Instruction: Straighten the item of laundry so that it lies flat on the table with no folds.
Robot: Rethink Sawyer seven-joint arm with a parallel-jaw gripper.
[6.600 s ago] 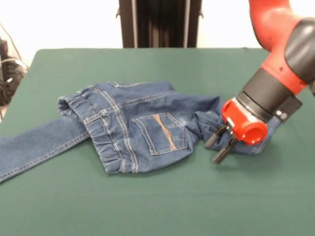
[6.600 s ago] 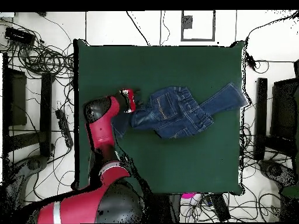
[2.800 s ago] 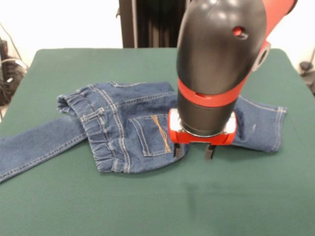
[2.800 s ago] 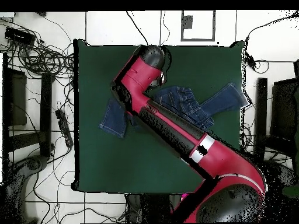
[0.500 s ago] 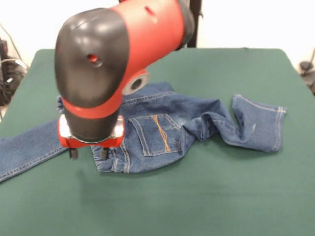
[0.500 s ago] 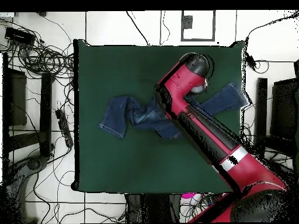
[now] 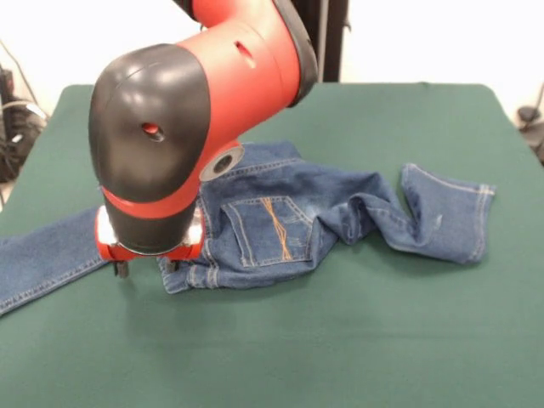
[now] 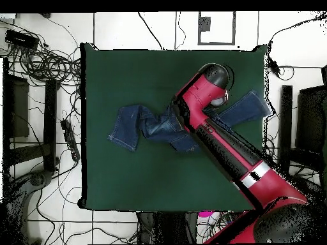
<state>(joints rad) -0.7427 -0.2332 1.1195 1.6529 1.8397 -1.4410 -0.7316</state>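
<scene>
Jeans (image 7: pixel 297 217) lie crumpled mid-desk (image 7: pixel 357 340), waistband under the tool (image 7: pixel 144 268). Tool's tips stand apart at the waistband; whether it holds cloth, cannot tell. Arm (image 8: pixel 217 127) bent over, reaching down.

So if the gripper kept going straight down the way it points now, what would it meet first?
Most likely the jeans: the gripper points down at their waistband end, fingertips just above cloth and the table. Depth is unclear, so one tip might meet bare felt.
</scene>
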